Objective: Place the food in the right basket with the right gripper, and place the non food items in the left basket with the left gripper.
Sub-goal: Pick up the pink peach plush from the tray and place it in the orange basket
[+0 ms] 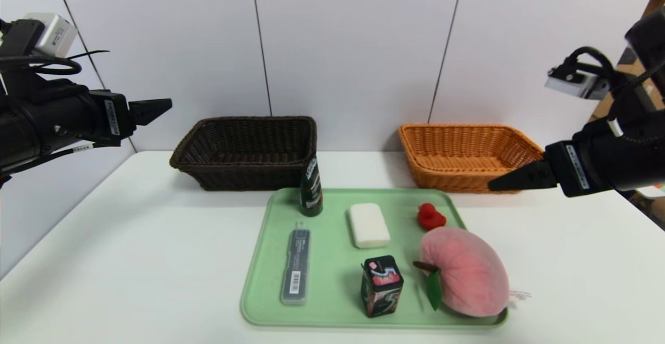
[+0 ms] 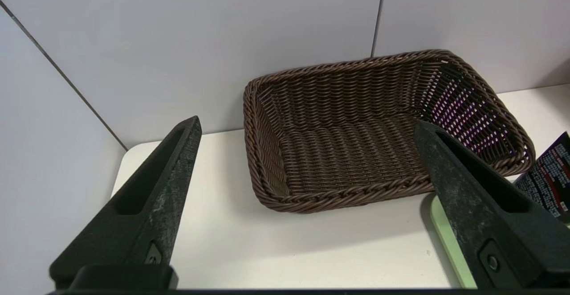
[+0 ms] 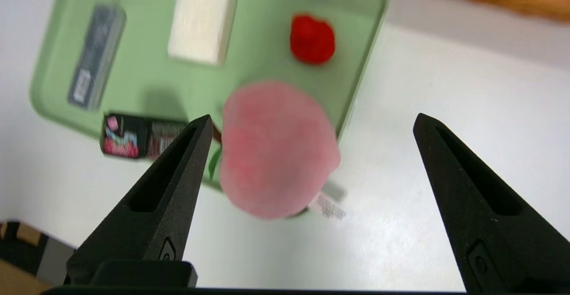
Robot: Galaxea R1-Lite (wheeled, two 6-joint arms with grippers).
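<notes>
A white table [image 1: 130, 240] runs up to a pale panelled wall, and on it sit 2 baskets at the back, the dark brown basket [image 1: 244, 151] on my left and the orange basket [image 1: 467, 154] on my right, both looking bare as far as I can see into them. In front of them lies the green tray [image 1: 265, 287] with all 6 things on it: the pink plush peach [image 1: 465, 271] at its near right corner, overhanging the rim, then the white soap bar [image 1: 369, 224] in the middle, the dark bottle [image 1: 310, 188] standing at the back left edge, the flat grey case [image 1: 295, 274] on the left, the small printed box [image 1: 382, 286] upright at the front, and the little red toy duck just behind the peach. By my judgement the sorting is at its very start, with nothing yet in either basket. My right pincer [image 3: 311, 161] hangs above the table to the right of the tray, its fingers spread wide and holding nothing, with the peach below and between them in the wrist view. The next move, I think, calls for lowering it straight over the peach and closing on the soft body. My left pincer [image 2: 307, 174] waits high at the left, wide apart and bare, facing the brown basket.
</notes>
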